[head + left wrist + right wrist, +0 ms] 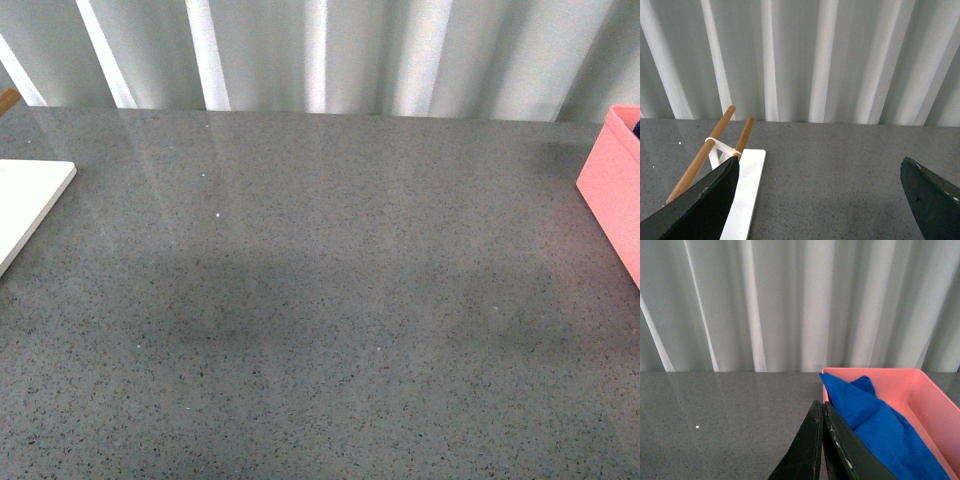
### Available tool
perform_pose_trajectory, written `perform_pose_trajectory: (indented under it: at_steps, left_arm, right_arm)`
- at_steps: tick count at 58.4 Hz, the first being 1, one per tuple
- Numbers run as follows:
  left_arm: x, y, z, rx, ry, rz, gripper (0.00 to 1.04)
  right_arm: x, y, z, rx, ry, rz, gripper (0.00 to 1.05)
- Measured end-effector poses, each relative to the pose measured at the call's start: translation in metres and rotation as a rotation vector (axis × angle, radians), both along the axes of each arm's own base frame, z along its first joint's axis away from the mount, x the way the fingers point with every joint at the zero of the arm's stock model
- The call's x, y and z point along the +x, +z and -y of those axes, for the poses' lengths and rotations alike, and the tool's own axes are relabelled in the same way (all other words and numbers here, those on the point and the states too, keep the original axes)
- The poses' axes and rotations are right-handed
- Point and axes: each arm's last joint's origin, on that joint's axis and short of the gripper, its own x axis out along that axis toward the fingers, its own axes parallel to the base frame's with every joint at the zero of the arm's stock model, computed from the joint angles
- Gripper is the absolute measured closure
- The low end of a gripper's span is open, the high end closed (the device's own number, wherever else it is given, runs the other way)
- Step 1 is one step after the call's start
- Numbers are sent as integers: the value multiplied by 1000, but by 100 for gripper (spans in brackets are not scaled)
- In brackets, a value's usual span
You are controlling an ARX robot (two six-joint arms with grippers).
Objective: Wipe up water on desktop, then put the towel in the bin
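Note:
The speckled dark-grey desktop (320, 300) fills the front view; no arm shows there. The salmon-pink bin (618, 190) stands at the desktop's right edge. In the right wrist view the blue towel (880, 425) lies inside the bin (925, 395), one corner draped over its near wall. My right gripper (821, 407) is shut, its tips just outside the bin's near wall, beside the towel. My left gripper (820, 170) is open and empty above bare desktop (830, 170).
A flat white board (25, 200) lies at the desktop's left edge; it also shows in the left wrist view (747, 190) with two wooden rods (705, 152) joined by a white band. A pale ribbed wall (320, 50) stands behind the desktop.

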Motion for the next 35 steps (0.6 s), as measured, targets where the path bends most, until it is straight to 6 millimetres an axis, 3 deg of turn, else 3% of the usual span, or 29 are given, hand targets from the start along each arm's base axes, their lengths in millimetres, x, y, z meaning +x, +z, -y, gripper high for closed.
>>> perform_pose_trajectory:
  at_steps: [16,20,27,35]
  left_arm:
    - [0,0,0,0,0,-1,7]
    - [0,0,0,0,0,-1,7]
    - [0,0,0,0,0,-1,7]
    - [0,0,0,0,0,-1,7]
  right_arm:
    - [0,0,0,0,0,0,98]
    - [0,0,0,0,0,0,86]
    - [0,0,0,0,0,0,54]
    - [0,0,0,0,0,0,31]
